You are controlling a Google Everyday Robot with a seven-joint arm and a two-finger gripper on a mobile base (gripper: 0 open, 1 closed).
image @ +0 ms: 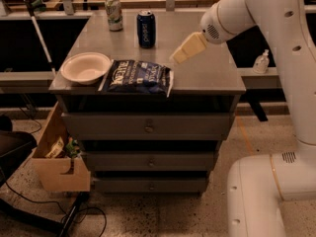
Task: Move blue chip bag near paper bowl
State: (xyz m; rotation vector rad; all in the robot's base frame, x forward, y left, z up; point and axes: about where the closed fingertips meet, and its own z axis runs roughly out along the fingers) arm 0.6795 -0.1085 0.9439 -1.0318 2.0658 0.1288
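The blue chip bag lies flat at the front of the grey drawer cabinet's top, its left edge touching or nearly touching the paper bowl. The bowl sits at the front left corner, upright and empty. My gripper hangs in the air above the top, up and to the right of the bag, clear of it and holding nothing. Its cream fingers point down to the left.
A blue soda can and a green-and-white can stand at the back of the top. A white bottle stands on a ledge to the right. A cardboard box sits on the floor at the left.
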